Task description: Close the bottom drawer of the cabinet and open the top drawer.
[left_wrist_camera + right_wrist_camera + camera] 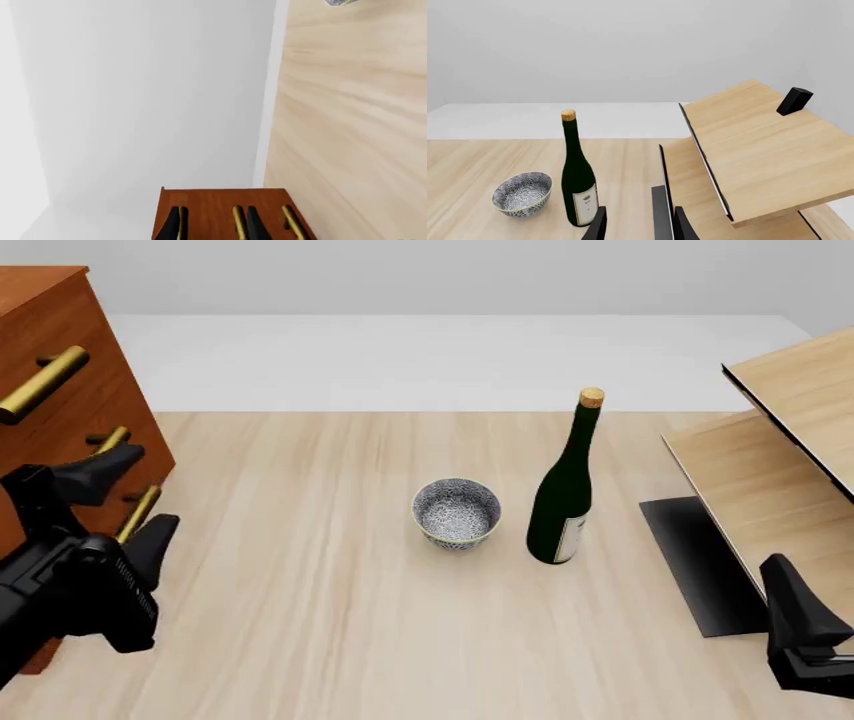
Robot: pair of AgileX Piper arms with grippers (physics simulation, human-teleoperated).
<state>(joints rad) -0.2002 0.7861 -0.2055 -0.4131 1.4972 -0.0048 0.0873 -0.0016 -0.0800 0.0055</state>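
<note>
the big reddish-brown wooden cabinet [60,390] stands at the table's left edge. its lowest drawer's brass bar handle [138,513] sits outside the left gripper's [127,502] wide-spread black fingers, nothing clamped. the right gripper [639,224] hangs parted, empty, well away.

Pale wood table [334,640], plain grey wall [627,50] (seemingly evenly lit).
</note>
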